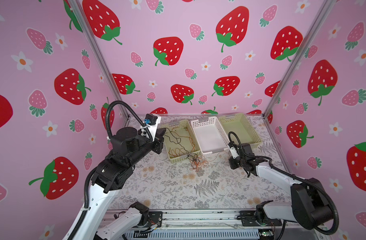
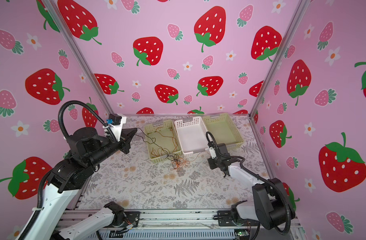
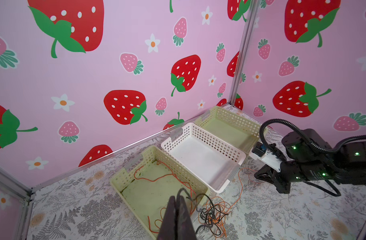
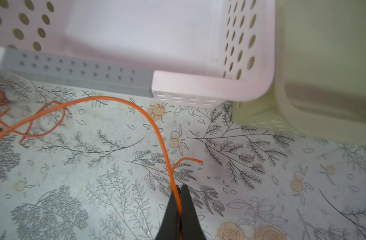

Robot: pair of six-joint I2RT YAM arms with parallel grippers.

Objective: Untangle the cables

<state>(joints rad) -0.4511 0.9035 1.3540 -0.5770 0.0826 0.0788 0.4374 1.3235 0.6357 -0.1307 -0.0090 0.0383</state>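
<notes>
Left gripper (image 1: 164, 130): clamped on black cable (image 2: 143, 135), raised at basket's (image 1: 179, 158) 10 o'clock.
Knot (image 1: 195, 161): on table, basket's 5 o'clock.
Right gripper (image 4: 179, 190): pinching orange cable (image 4: 124, 100).
Handling: draw ends apart slowly toward 9 and 3 o'clock; ease off if knot tightens.

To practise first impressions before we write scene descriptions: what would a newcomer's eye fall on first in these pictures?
The strawberry-patterned walls dominate, closing in the floral table on three sides. Just off the near end of the left green basket lies a knot of cables. The left gripper pinches the black cable and the right gripper pinches the orange cable.
</notes>
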